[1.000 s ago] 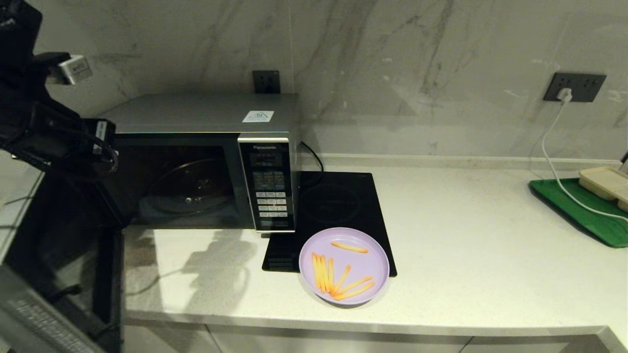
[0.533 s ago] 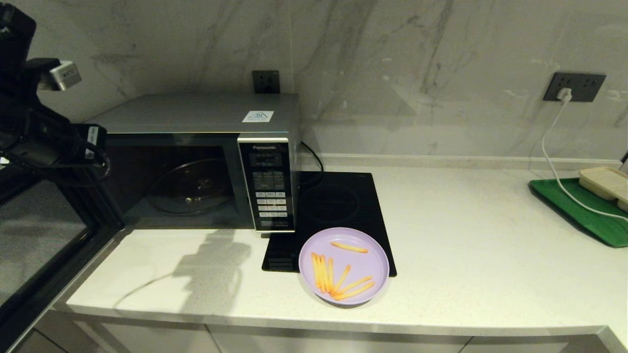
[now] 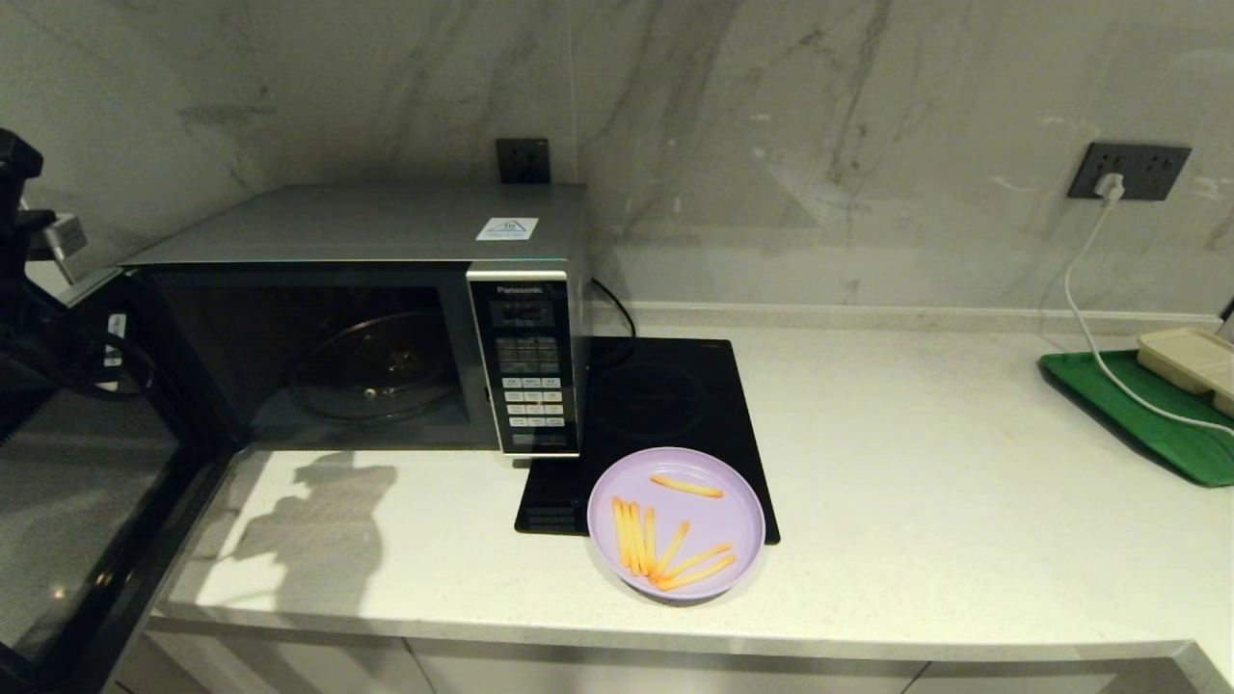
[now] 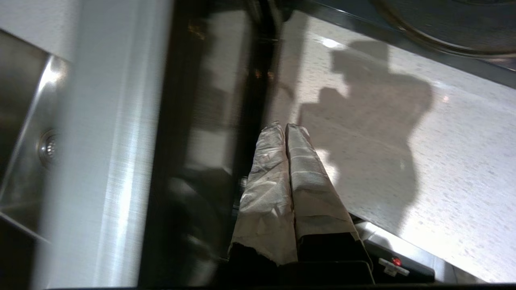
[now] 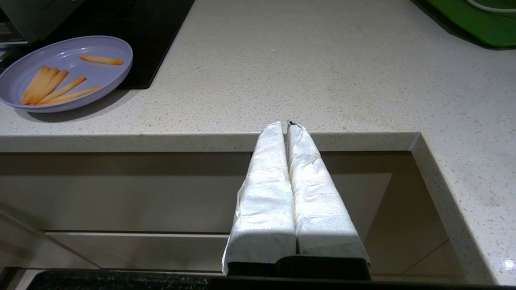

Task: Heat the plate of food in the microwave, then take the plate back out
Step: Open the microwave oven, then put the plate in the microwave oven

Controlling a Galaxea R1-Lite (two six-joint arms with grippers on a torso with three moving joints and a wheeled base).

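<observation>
The lilac plate of food point(image 3: 675, 523) with several fries rests on the counter, overlapping the front edge of the cooktop; the right wrist view also shows the plate point(image 5: 66, 72). The silver microwave point(image 3: 386, 231) stands open, its glass turntable point(image 3: 371, 366) bare. Its dark door point(image 3: 87, 501) is swung wide to the left. My left arm point(image 3: 39, 318) is at the far left by that door. My left gripper point(image 4: 285, 125) is shut and holds nothing, hovering beside the door's inner edge. My right gripper point(image 5: 284, 124) is shut and parked above the counter's front edge.
A flat black induction cooktop point(image 3: 665, 405) lies right of the microwave. At the far right a green tray point(image 3: 1147, 414) carries a beige tray point(image 3: 1191, 357), with a white cable point(image 3: 1089, 318) running from a wall socket. A steel sink point(image 4: 24, 161) lies beyond the door.
The microwave door has swung further open to the left. My left arm has moved left and down with it, mostly leaving the head view.
</observation>
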